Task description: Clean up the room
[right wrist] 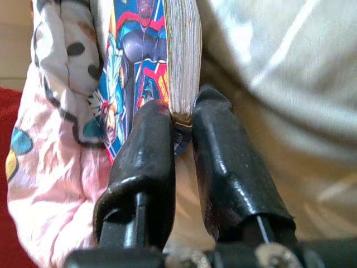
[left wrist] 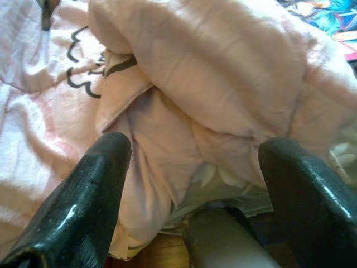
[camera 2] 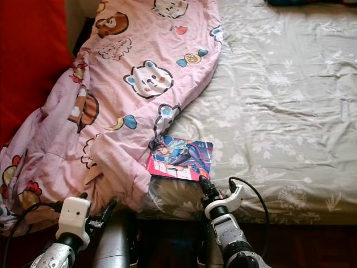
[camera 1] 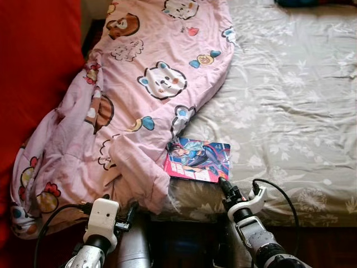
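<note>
A comic book [camera 1: 198, 159] with a pink and blue cover lies near the front edge of the bed, partly tucked under the pink cartoon quilt [camera 1: 128, 106]. My right gripper [right wrist: 180, 114] is shut on the near corner of the comic book [right wrist: 146, 56], whose page edges show between the black fingers [right wrist: 148, 145]. In the left eye view the right gripper [camera 1: 223, 184] sits at the book's lower right corner. My left gripper [left wrist: 192, 167] is open, low at the bed's front edge, facing a hanging fold of the quilt [left wrist: 223, 84].
The bed is covered by a grey floral sheet [camera 1: 290, 100]. A red surface [camera 1: 33, 67] rises on the left beside the quilt. A dark object [camera 1: 307, 3] lies at the far top of the bed. Dark floor [camera 1: 184, 245] shows below the bed edge.
</note>
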{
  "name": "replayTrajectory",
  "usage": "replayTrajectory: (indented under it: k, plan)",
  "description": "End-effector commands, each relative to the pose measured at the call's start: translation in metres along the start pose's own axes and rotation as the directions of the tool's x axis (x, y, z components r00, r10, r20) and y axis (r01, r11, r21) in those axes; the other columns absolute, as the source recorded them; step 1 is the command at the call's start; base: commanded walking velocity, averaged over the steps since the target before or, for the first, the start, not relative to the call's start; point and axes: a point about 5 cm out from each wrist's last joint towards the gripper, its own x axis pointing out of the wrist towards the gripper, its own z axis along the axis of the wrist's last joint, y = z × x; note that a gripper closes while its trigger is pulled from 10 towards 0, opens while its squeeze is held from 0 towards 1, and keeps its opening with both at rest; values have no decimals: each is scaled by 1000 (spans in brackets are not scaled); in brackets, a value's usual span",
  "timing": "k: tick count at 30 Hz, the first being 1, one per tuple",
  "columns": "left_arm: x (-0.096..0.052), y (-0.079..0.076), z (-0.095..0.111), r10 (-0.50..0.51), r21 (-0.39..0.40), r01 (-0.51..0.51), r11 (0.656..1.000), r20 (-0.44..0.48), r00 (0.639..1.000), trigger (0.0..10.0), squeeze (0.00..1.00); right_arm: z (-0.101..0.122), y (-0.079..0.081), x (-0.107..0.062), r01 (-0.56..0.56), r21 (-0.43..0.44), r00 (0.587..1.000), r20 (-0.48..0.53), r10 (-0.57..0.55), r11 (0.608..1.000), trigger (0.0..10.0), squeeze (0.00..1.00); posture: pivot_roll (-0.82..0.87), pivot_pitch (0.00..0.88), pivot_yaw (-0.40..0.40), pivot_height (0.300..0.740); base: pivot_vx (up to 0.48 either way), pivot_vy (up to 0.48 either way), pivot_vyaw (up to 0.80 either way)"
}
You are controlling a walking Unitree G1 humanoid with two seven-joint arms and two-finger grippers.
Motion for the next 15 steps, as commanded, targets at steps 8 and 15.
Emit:
replayTrajectory:
  k: [8,15]
  plan:
    - [14,4,-28,77,-53,-80,995,-70,995,10000,0,50,12,3,-49,-146,977,199,77,988,0,0,164,100,-64,603,0,0,0]
    - [23,11,-47,176,-165,-195,967,-125,976,10000,0,84,22,-1,122,-467,950,310,33,876,6745,0,104,20,-96,603,0,0,0]
